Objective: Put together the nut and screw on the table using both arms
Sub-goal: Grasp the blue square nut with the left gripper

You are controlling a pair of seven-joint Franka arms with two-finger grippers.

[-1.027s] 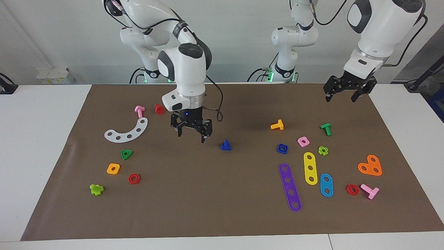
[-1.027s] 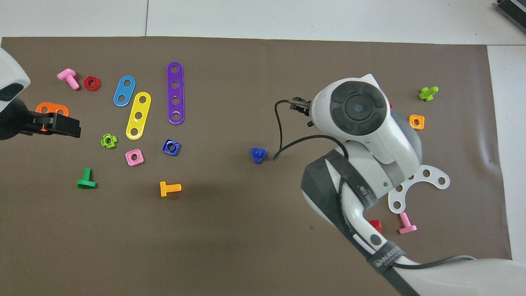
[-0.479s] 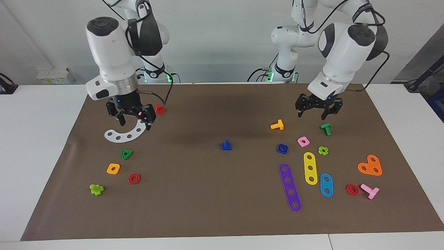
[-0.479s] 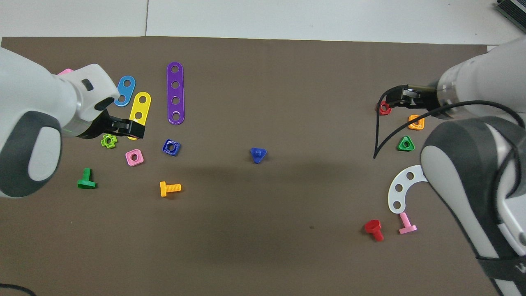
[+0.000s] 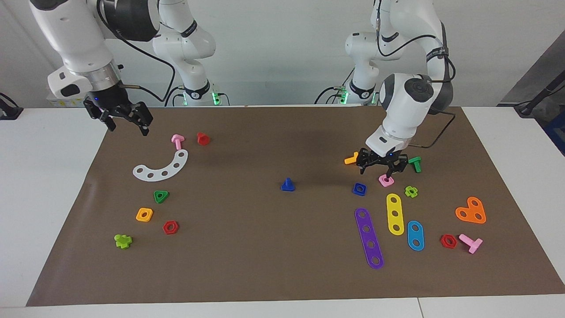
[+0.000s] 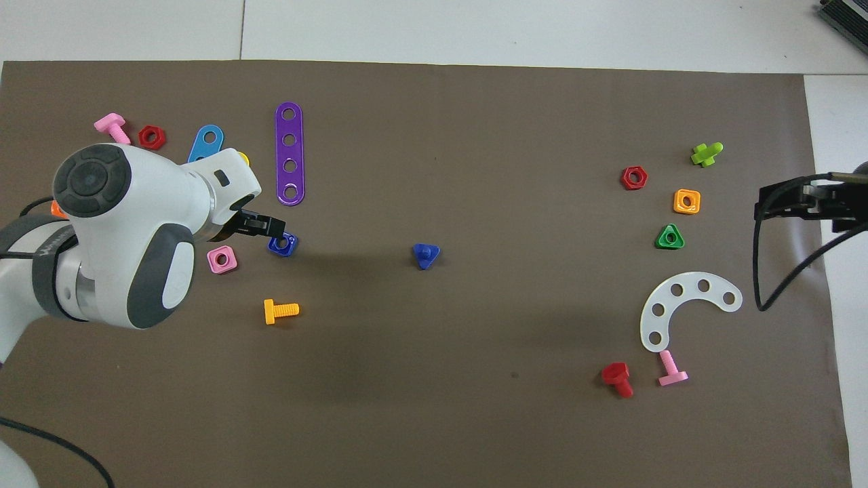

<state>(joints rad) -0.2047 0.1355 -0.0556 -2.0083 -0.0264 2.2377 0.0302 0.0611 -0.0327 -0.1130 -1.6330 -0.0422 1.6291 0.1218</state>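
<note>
Swung away from mid-mat over the last second: right arm, right jaws now spread wide and empty, up over the corner of the mat at the right arm's end of the desk; waiting there, by the look of it. Brought down meanwhile from the other corner: left arm, left jaws now low over the cluster of pieces at its own end, fairly wide apart, holding nothing.

Nut flat on the mat, hole up, beside the pink nut, nearer to the robots than the purple strip. Seen from the facing view, left jaws over the gap between orange screw, pink nut and nut, one fingertip just above the pink nut; seen from overhead, overlapping only the nut's edge. So: nut slightly off from the jaws toward the right arm's end. Probably a small shift that way, then straight down. No long axis on a square; flat sides best squared to the jaws. Risk: catching the pink nut instead.

Screw mid-mat, on its head, shaft up, well apart from both jaws, nearer the left ones.
</note>
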